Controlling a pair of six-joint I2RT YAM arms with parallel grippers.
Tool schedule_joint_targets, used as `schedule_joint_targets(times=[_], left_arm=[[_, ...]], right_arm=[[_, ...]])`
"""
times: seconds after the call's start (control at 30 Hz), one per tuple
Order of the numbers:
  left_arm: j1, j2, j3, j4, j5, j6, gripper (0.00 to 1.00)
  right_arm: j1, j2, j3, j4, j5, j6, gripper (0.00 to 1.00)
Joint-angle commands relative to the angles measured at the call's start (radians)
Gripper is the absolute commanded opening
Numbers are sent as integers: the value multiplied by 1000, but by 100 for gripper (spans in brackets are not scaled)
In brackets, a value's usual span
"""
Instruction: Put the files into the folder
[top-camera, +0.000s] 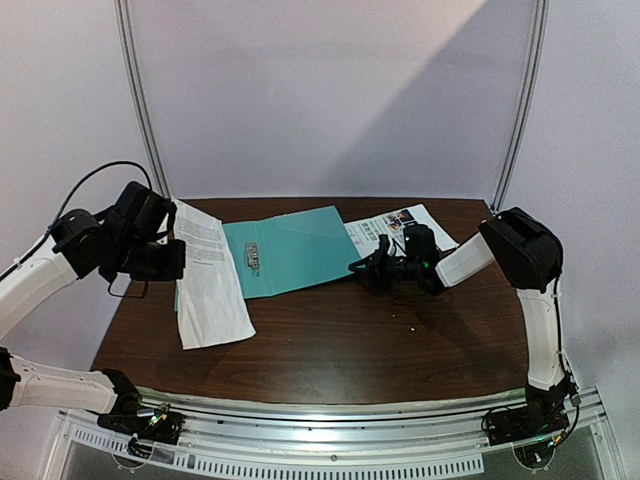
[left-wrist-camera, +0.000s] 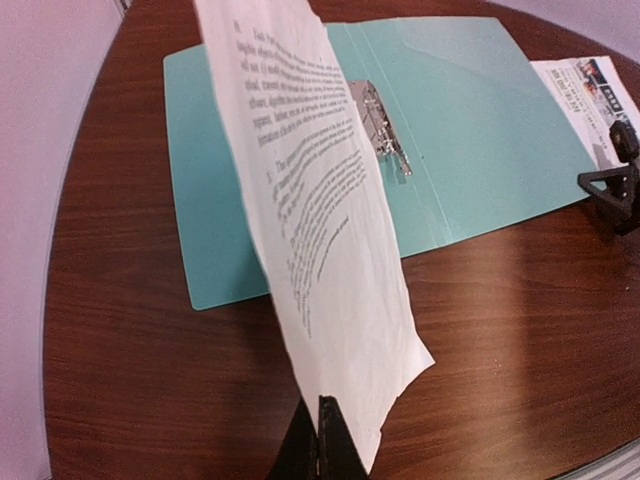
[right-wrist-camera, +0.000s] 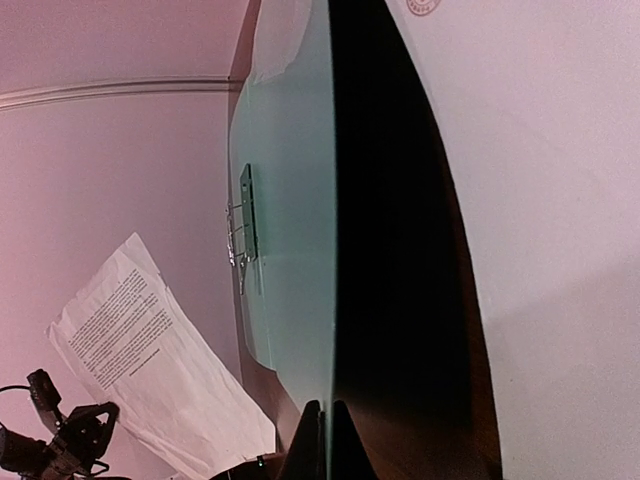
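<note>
My left gripper (top-camera: 180, 262) (left-wrist-camera: 322, 405) is shut on the edge of the white text sheet (top-camera: 212, 285) (left-wrist-camera: 320, 200), one of the files. The sheet hangs tilted over the table's left side, its lower end near the wood. The teal folder (top-camera: 295, 248) (left-wrist-camera: 480, 120) lies open at the back centre, with its metal clip (left-wrist-camera: 380, 130) (right-wrist-camera: 243, 225) showing at the spine. My right gripper (top-camera: 356, 267) (right-wrist-camera: 327, 405) is shut on the folder's (right-wrist-camera: 290, 200) right edge. The colour-photo sheet (top-camera: 400, 222) (left-wrist-camera: 585, 90) lies flat behind that gripper, partly under the folder.
The dark wooden table (top-camera: 400, 340) has a metal rail along its near edge (top-camera: 350, 410). Two slanted frame posts (top-camera: 145, 110) (top-camera: 522, 100) rise at the back corners against a pale wall. The right arm's forearm (top-camera: 465, 260) reaches across the table's right side.
</note>
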Motion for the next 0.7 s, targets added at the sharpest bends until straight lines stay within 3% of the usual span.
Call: schedule_joint_targets(times=[0.0, 0.3, 0.53, 0.67], left_arm=[[18, -3, 48, -51, 5, 29, 0], [20, 27, 80, 13, 128, 48, 0], [20, 29, 68, 143, 333, 43, 0], [20, 9, 36, 149, 325, 8, 0]], right_arm=[[12, -11, -36, -218, 41, -99, 0], [13, -233, -264, -397, 92, -249, 0], [13, -437, -444, -517, 184, -307, 0], [12, -550, -525, -576, 240, -312, 0]])
